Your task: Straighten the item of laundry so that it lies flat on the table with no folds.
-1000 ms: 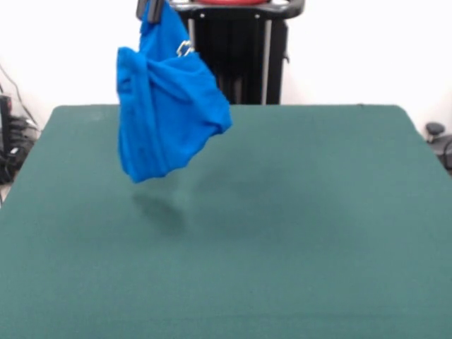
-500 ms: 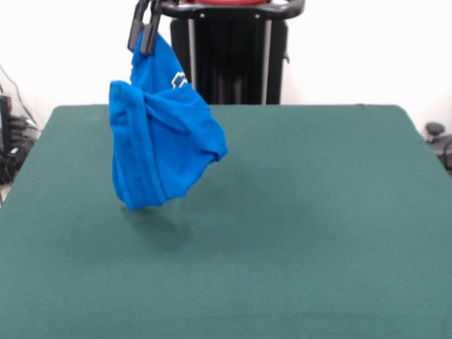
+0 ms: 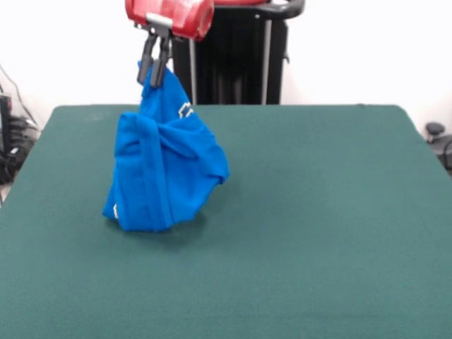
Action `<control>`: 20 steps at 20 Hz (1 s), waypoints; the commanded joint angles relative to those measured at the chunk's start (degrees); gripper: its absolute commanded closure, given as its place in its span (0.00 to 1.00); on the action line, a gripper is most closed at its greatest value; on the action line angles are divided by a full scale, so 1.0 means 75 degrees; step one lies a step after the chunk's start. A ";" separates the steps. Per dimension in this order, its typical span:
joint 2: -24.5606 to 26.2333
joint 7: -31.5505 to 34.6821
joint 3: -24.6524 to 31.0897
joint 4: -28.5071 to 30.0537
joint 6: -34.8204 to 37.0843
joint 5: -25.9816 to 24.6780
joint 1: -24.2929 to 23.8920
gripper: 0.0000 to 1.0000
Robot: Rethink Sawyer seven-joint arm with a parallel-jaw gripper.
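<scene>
- The jaws were seen pinched close together on a peak of blue cloth; the gripper (image 3: 153,73) hung below the arm's red housing (image 3: 170,15), above the table's far left part.
- The item of laundry (image 3: 164,166), a small bright blue T-shirt, was held bunched and draped from that single pinch point, twisted into vertical folds.
- Its lower edge appeared to be touching the table (image 3: 318,212), or sitting just above it, near the left side and towards the far half; a shadow was cast directly beneath it.
- The garment was judged far from flat: only the hem had been brought to the dark green surface, and the body was stacked above it.
- For the lay-down to be done well, the pinched corner would probably need to be carried sideways and low, away from the part already resting, so that the cloth would be dragged out rather than dropped in a heap.
- A release straight down was judged likely to leave a crumpled pile needing further grasps.
- A fragment of white print (image 3: 185,109) was seen high on the shirt, and a small white mark (image 3: 114,210) at its lower left edge; neither could be read.
- No brand or label could be made out on the arm.
</scene>
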 commanded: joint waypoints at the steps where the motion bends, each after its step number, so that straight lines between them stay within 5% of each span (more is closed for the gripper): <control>1: 0.0696 0.1639 0.0874 0.0890 -0.0445 0.0026 0.0183 1.00; 20: 0.0611 0.1708 0.0685 0.1141 0.1584 0.1118 0.0599 1.00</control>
